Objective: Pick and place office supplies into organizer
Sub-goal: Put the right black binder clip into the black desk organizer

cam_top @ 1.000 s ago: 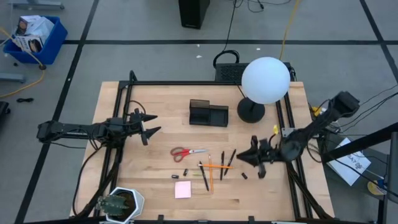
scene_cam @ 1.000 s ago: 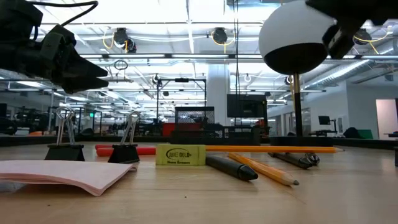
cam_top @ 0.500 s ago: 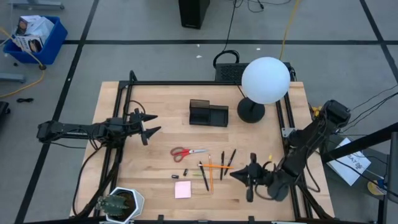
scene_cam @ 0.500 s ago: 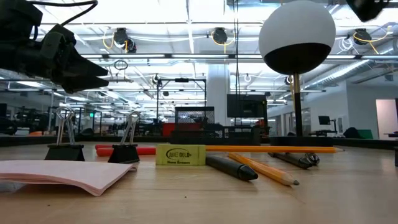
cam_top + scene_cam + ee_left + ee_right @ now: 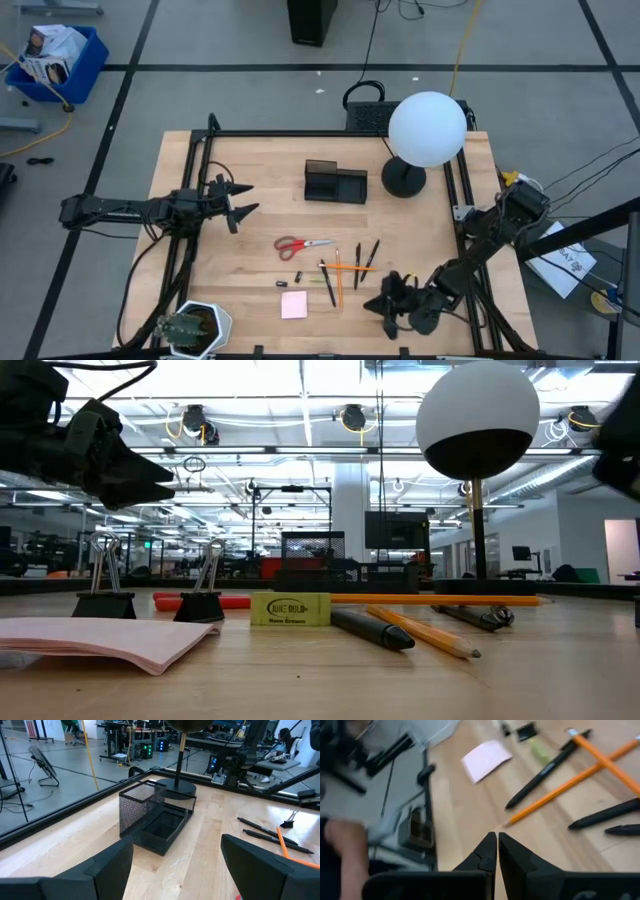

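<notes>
Right gripper (image 5: 385,303): low over the near right part of the table, just past the near end of the pens. Its two fingers (image 5: 489,851) are pressed together with nothing between them.
Left gripper (image 5: 238,200): waits over the left side of the table, spread wide and holding nothing.
Organizer (image 5: 335,182): a black mesh tray on the far middle of the table, with bare wood all around it. Its tall part is on the left.
Lamp (image 5: 426,130): a white ball on a round black base, just right of the organizer, near the far right edge.
Scissors (image 5: 303,243): red handles, flat in the middle of the table, between the organizer and the pens.
Pens and pencils (image 5: 345,268): black pens and orange pencils, some crossing, right of the scissors.
Sticky notes (image 5: 294,304): a pink pad close to the near edge, left of the right gripper.
Binder clips (image 5: 105,586): two small black clips standing by the pad.
Eraser (image 5: 290,609): a small yellow-green block next to the clips.
Plant pot (image 5: 193,327): at the near left corner.
Open room: the left half of the table, between the left gripper and the scissors, is bare wood.
</notes>
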Robot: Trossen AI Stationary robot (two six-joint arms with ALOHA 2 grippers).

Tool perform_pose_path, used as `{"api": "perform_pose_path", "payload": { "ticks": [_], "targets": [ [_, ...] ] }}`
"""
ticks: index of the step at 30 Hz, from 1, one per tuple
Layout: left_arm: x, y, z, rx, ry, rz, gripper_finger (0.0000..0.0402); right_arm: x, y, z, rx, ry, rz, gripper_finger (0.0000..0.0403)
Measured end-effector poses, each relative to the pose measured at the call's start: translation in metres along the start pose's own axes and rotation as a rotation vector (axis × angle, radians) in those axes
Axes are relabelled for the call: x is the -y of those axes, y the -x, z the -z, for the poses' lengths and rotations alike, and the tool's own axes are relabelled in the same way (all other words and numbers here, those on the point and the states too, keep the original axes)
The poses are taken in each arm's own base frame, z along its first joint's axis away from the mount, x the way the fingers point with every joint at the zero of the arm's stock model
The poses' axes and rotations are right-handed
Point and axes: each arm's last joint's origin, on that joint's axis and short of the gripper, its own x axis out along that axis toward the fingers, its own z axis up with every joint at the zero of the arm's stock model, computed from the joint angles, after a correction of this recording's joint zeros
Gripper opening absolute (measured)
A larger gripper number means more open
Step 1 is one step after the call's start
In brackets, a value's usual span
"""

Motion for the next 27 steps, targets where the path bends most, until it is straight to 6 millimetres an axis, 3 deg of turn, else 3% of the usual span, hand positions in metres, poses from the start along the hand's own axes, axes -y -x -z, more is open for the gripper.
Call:
{"api": "perform_pose_path", "payload": {
  "ticks": [6, 14, 23, 27],
  "targets": [
    [0.000, 0.000, 0.000, 0.000, 0.000, 0.000, 0.0306, -0.020, 0.005, -0.017, 0.030, 0.007, 0.033, 0.0002],
    [0.000, 0.000, 0.000, -0.001, 0.000, 0.000, 0.0306, -0.046, 0.032, -0.047, -0.057, 0.013, 0.323, 0.0001],
    [0.000, 0.000, 0.000, 0.000, 0.000, 0.000, 0.0306, -0.025, 0.034, -0.033, -0.384, -0.186, 0.664, 0.0000],
    [0.000, 0.000, 0.000, 0.000, 0.000, 0.000, 0.0306, -0.023, 0.029, -0.033, -0.452, -0.248, 0.684, 0.0000]
  ]
}}
